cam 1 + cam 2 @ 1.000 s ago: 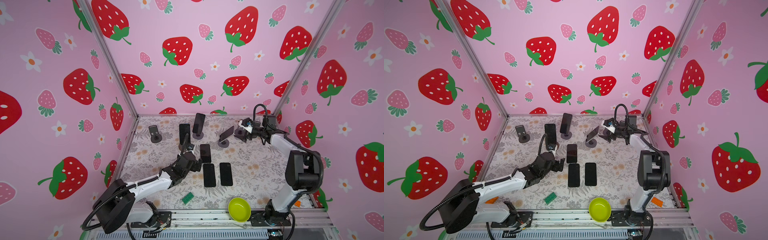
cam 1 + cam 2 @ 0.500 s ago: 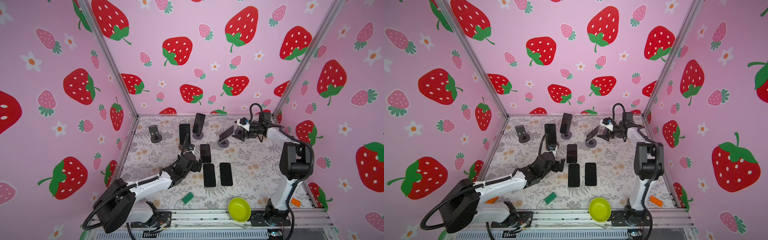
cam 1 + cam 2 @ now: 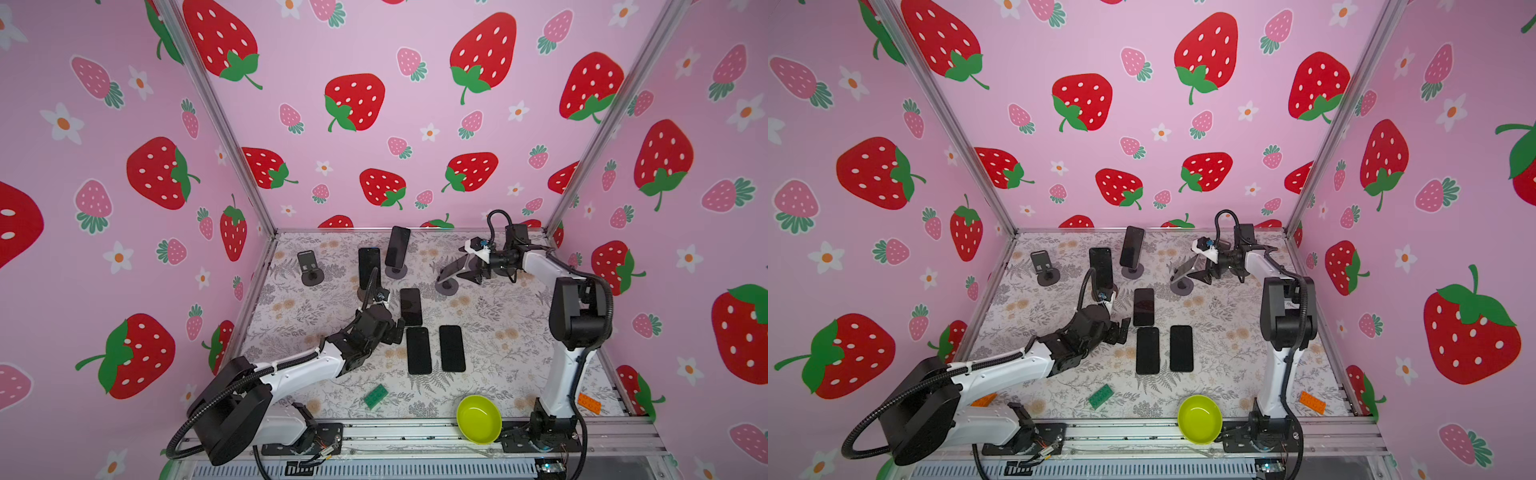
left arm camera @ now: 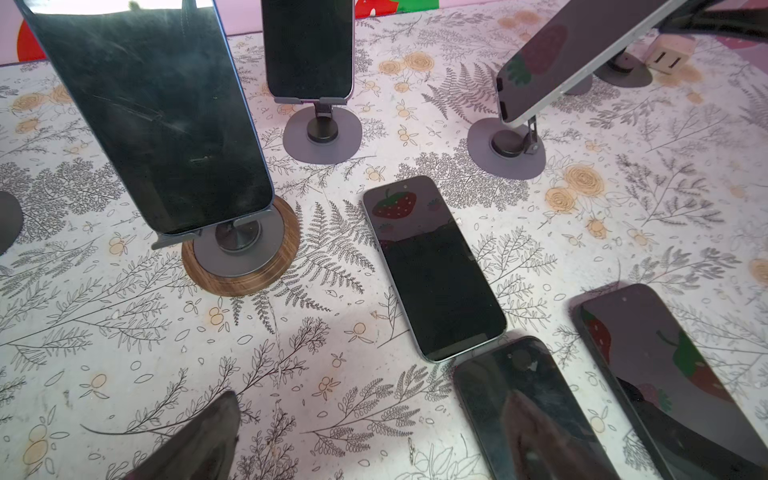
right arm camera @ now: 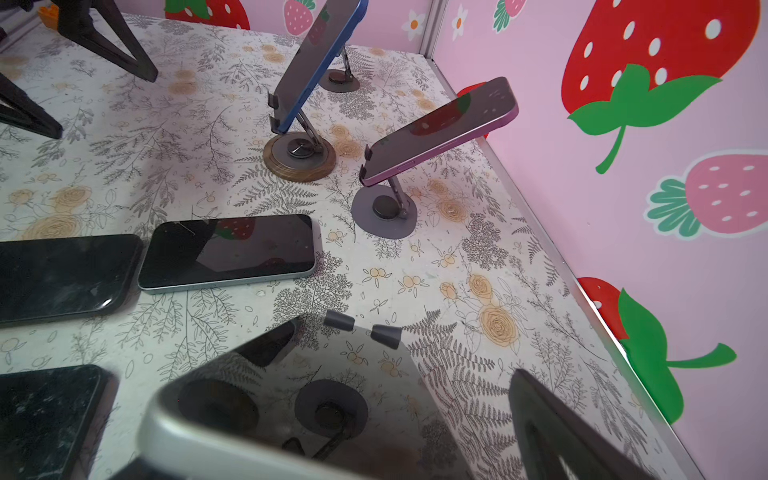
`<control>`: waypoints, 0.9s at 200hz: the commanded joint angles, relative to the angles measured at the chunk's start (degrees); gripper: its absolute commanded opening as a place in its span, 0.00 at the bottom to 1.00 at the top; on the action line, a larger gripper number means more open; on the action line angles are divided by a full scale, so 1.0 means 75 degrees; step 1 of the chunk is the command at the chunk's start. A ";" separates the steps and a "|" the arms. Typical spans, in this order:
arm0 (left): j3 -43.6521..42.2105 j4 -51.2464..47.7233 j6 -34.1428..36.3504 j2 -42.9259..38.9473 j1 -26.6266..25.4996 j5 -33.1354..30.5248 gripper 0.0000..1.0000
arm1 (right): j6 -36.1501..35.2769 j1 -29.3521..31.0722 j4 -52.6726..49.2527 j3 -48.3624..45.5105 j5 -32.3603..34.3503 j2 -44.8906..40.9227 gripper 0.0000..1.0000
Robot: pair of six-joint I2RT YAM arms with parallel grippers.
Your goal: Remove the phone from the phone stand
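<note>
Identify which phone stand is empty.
The dark grey round-based stand at the far left in both top views: its cradle is bare; three others are occupied.

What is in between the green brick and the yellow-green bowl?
Nothing sits there. Only bare flowery tabletop lies between the green brick and the yellow-green bowl; both top views show it.

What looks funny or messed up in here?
The phone on the wood-ringed stand has a scratched, smudgy screen. The far-left stand holds no phone. A green toy brick lies loose near the front.
</note>
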 commanded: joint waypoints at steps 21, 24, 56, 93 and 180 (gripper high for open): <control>0.0141 0.0108 -0.0025 -0.0047 0.0020 -0.0044 1.00 | -0.0176 0.0073 -0.0445 0.0092 -0.0428 0.0119 0.97; 0.0140 0.0108 -0.0030 -0.0054 0.0016 -0.0040 0.99 | -0.0160 0.0081 -0.0430 0.0075 -0.0428 0.0110 0.97; 0.0137 0.0118 -0.0033 -0.0060 0.0011 -0.0020 0.99 | 0.0426 0.0081 0.0221 -0.0361 -0.0178 -0.0208 0.96; 0.0128 0.0119 -0.0036 -0.0083 0.0013 -0.0015 0.99 | 0.3178 0.0078 0.3539 -0.2058 0.0648 -0.1395 1.00; 0.0127 0.0155 -0.0116 -0.0083 0.0007 0.0142 0.99 | 0.4877 0.0223 0.5335 -0.3710 0.1752 -0.2331 1.00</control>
